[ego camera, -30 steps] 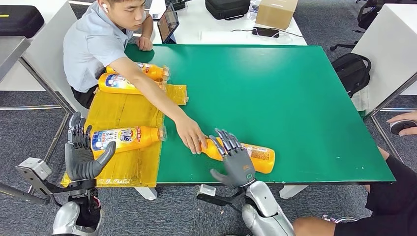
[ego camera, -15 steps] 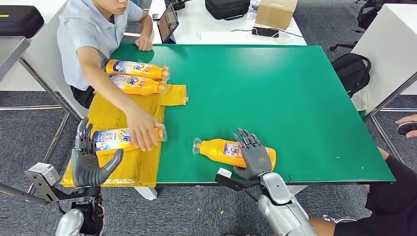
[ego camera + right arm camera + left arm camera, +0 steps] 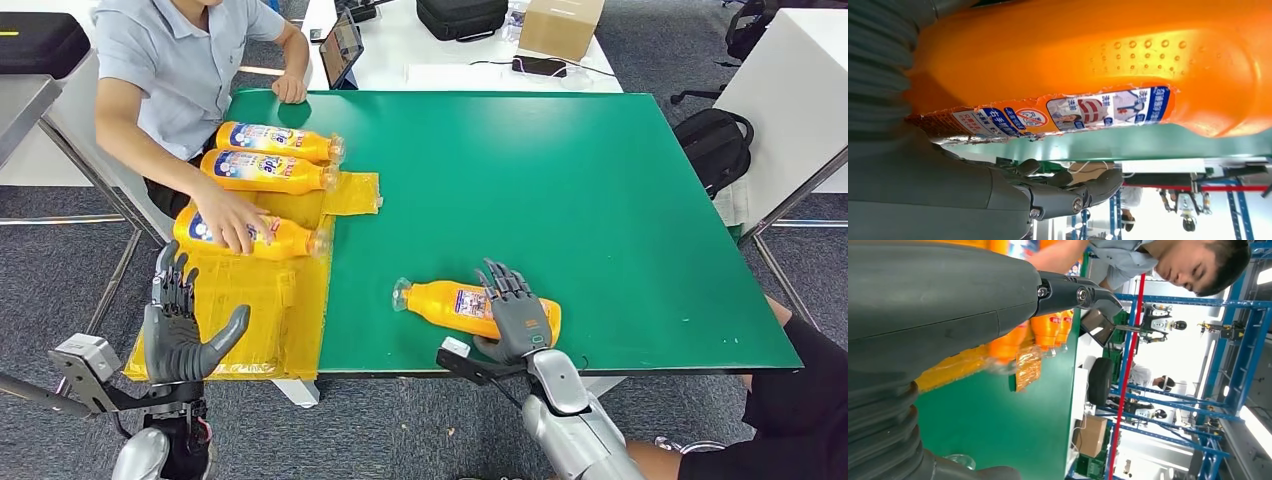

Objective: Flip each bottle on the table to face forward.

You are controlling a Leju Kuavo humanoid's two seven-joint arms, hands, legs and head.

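arms: silver | left robot hand (image 3: 180, 330): dark grey | right robot hand (image 3: 515, 315): dark grey

The bottle (image 3: 470, 308) is glossy orange plastic with a ragged-edged paper label and small raised dots. The table (image 3: 560, 190) has a matt green top. The yellow sheet (image 3: 262, 300) looks like shiny, wrinkled plastic film. The right hand (image 3: 517, 322) is matt grey plastic.

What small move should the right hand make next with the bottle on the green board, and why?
Probably close the right hand around the bottle to roll it. Its fingers drape over the base end while the bottle lies on its side on the green table, back label up, so it looks unflipped.
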